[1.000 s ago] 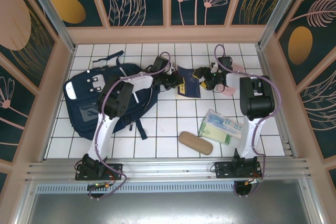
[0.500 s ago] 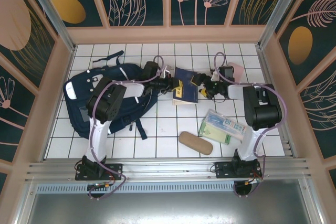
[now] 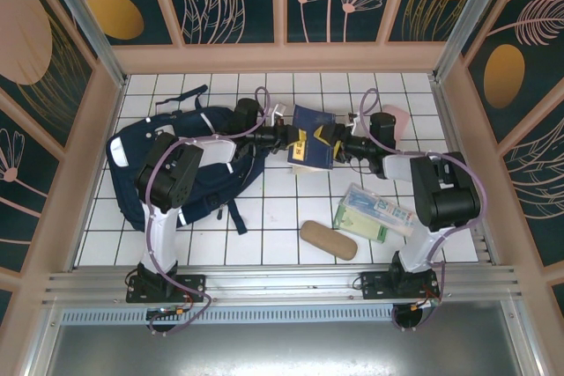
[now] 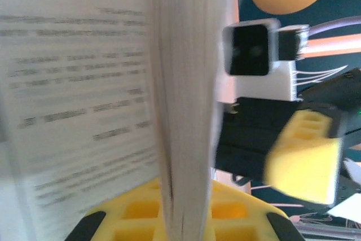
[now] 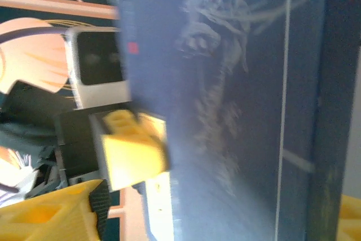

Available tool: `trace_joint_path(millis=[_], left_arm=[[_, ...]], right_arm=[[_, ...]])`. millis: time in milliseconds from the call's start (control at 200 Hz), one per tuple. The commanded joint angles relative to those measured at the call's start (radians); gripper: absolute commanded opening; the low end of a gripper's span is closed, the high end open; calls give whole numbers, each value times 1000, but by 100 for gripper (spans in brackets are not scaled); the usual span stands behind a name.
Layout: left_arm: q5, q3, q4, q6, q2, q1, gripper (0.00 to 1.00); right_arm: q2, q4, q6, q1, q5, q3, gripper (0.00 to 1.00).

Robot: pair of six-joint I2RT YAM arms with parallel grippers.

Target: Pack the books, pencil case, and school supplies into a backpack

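Observation:
A dark blue book (image 3: 310, 134) with pale print is tipped up off the tiles between my two grippers. My left gripper (image 3: 292, 142) is shut on its left edge; in the left wrist view the page edges (image 4: 189, 111) run down between the yellow fingers (image 4: 135, 218). My right gripper (image 3: 335, 141) faces the cover (image 5: 242, 111), its fingers (image 5: 51, 218) spread wide apart, open. The navy backpack (image 3: 167, 169) lies at the left, close behind my left gripper. The other books are hidden.
A tan oblong case (image 3: 328, 239) and a pale green-white packet (image 3: 374, 213) lie on the near right tiles. A pink pouch (image 3: 398, 117) sits behind the right arm. Wooden walls ring the white tiled floor (image 3: 282, 209).
The blue book was already held up between the grippers, and has shifted slightly left towards the backpack. Both elbows have shifted outward and both grippers, already at the book, have moved only slightly.

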Motion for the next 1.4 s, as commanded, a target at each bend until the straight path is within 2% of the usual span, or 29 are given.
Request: trace_joint_path(millis=[0,75,360,440,460,520,651,711,766,856,966,1126,1236,1391], left_arm=[[32,44,-132,138,-49,1,0],[13,64,-204,183,-52,1,0],[40,79,-245,217,-73,1,0],[46,76,-266,234,-85,1,0],[50,74,-267,236,-87,1,0],[49,72,-285,248,-98,1,0],[21,82,-362,294,-116,1,1],[-43,110,-473,359,-125,6,19],[-133,118,-549,384,-146,22,39],[-277,96,-619,367,-201,61,50],[-484,63,-700,316,-301,106,52],[-728,41,-821,206,-376,191,55],[-782,-9,-824,155,-430,265,59],[-796,-26,-827,142,-409,328,59]], right_arm=[[-39,87,20,11,-48,-11,66],[-37,87,20,26,-54,-9,60],[-44,54,-20,59,-29,-4,33],[-46,81,-13,59,-35,-12,29],[-47,87,-11,60,-36,-14,24],[-51,93,-10,61,-28,-20,0],[-73,90,-23,62,0,-34,0],[-100,28,-53,60,49,-37,0],[-141,-117,-110,60,160,-25,0],[-192,-352,-203,62,337,13,0],[-208,-526,-253,62,479,40,0],[-222,-535,-256,68,530,-1,0],[-212,-528,-255,78,545,-13,0],[-201,-523,-258,83,534,-15,0]])
